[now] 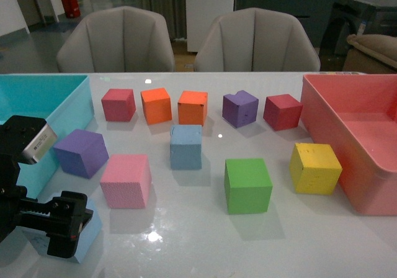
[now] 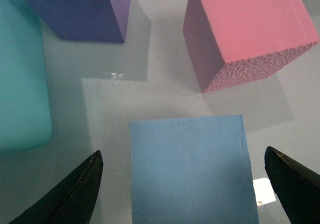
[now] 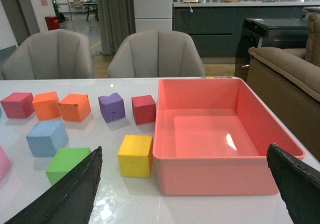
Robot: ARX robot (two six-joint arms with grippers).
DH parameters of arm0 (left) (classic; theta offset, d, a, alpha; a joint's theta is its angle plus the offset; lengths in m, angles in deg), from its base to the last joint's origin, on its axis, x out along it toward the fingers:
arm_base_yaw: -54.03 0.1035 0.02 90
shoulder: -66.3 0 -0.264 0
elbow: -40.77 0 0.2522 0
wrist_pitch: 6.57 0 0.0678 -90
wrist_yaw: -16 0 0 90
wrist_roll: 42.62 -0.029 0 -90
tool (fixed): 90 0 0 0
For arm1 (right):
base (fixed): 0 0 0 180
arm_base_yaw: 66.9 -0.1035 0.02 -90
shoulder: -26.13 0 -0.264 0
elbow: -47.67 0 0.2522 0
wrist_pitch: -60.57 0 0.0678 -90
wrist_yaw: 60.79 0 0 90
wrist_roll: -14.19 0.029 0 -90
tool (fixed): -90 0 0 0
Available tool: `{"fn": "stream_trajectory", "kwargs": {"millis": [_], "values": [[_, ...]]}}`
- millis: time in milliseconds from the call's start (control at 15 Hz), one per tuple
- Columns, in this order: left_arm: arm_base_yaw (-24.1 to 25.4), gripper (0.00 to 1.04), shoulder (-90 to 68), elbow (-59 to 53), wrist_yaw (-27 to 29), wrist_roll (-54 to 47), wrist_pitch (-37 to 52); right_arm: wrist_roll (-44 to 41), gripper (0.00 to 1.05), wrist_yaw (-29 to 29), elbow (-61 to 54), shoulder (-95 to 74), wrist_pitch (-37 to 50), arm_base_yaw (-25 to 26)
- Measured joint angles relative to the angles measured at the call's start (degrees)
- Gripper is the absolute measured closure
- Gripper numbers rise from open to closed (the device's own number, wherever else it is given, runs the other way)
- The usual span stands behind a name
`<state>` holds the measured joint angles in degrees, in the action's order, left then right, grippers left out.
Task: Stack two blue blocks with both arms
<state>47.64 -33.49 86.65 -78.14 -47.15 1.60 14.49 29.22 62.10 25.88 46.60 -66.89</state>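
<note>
One pale blue block (image 1: 186, 146) stands mid-table, also in the right wrist view (image 3: 47, 138). The other blue block (image 1: 87, 234) lies at the front left, mostly hidden under my left arm. In the left wrist view this block (image 2: 190, 169) lies between the spread fingers, which do not touch it. My left gripper (image 2: 185, 194) is open around it. My right gripper (image 3: 185, 194) is open and empty, above the table facing the pink bin (image 3: 220, 134); the right arm is out of the front view.
A teal bin (image 1: 43, 104) stands at the left, a pink bin (image 1: 353, 141) at the right. Purple (image 1: 80, 152), pink (image 1: 126, 180), green (image 1: 247, 185) and yellow (image 1: 315, 167) cubes lie around. Red, orange and purple cubes line the back row.
</note>
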Motion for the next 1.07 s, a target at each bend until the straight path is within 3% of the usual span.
{"fn": "stream_trajectory", "kwargs": {"millis": [467, 733, 800, 1067], "values": [[-0.4, 0.08, -8.9, 0.0, 1.8, 0.0, 3.5, 0.0, 0.06, 0.0, 0.0, 0.0, 0.0, 0.0], [-1.6, 0.44, -8.0, -0.1, 2.5, 0.4, 2.9, 0.0, 0.06, 0.0, 0.0, 0.0, 0.0, 0.0], [-2.3, 0.5, -6.0, -0.3, 2.5, 0.5, 1.6, 0.0, 0.06, 0.0, 0.0, 0.0, 0.0, 0.0], [-7.3, 0.55, 5.4, 1.4, 3.0, 0.8, -6.4, 0.0, 0.06, 0.0, 0.0, 0.0, 0.0, 0.0]]}}
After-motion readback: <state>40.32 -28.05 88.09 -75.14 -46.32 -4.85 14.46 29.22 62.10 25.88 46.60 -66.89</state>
